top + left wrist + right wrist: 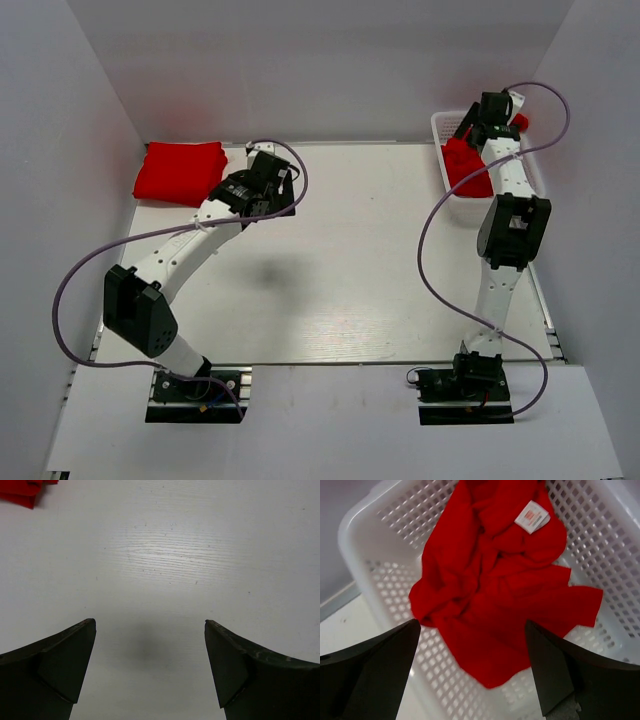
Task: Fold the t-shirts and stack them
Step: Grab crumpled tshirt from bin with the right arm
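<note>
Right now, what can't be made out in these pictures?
1. Top view: the right arm covers most of the basket; the shirts inside cannot be counted.
2. Left wrist view: the folded stack is cut off by the corner.
3. Right wrist view: the print on the neck label is too small.

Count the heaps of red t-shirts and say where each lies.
2. A folded stack lies at the far left corner of the table; a crumpled heap lies in the white basket at the far right. How many shirts each holds is hidden.

Overhead view, two downward wrist close-ups
</note>
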Robot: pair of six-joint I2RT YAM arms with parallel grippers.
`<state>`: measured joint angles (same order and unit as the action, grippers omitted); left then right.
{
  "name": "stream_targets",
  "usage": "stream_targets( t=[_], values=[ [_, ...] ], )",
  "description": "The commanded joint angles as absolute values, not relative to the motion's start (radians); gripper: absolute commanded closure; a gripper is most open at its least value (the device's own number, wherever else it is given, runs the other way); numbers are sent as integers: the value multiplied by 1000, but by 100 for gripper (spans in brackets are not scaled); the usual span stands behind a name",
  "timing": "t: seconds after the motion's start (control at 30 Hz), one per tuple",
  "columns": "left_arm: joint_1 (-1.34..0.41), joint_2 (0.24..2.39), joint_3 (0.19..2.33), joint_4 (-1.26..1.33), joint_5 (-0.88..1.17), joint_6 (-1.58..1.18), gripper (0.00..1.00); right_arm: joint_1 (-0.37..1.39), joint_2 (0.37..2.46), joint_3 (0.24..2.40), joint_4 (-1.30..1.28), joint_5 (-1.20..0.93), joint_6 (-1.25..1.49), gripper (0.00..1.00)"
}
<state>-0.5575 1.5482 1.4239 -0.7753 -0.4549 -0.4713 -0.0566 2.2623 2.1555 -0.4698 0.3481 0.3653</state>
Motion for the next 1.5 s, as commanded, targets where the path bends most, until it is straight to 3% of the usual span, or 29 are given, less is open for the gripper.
stream_targets(
  t=[0.0, 0.47, 0.57, 0.67, 0.7, 1.2, 1.37, 1.47],
  values=[
    [-552, 1574, 1480, -779, -483, -433, 0, -87, 2311, 2155, -254, 272, 380, 10],
    [-552, 1661, 1491, -761, -462, -390, 0, -144, 2609, 2238, 75, 92, 543, 10],
    [-552, 1671, 1500, -781, -453, -390, 0, -144, 2628, 2241, 103, 57, 569, 20],
    [-552, 1680, 1500, -781, -453, -390, 0, -144, 2585, 2192, 120, 66, 568, 66],
    [-552, 1680, 1488, -781, -443, -390, 0, -146, 2573, 2177, 132, 69, 565, 100],
    [-552, 1454, 1338, -730, -365, -422, 0, -160, 2005, 1996, 6, 192, 275, 100],
    [-552, 1381, 1304, -750, -356, -448, 0, -153, 1864, 2081, -138, 69, 244, 100],
    [-552, 1342, 1269, -750, -335, -471, 0, -147, 1801, 2173, -189, -125, 247, 100]
  ],
)
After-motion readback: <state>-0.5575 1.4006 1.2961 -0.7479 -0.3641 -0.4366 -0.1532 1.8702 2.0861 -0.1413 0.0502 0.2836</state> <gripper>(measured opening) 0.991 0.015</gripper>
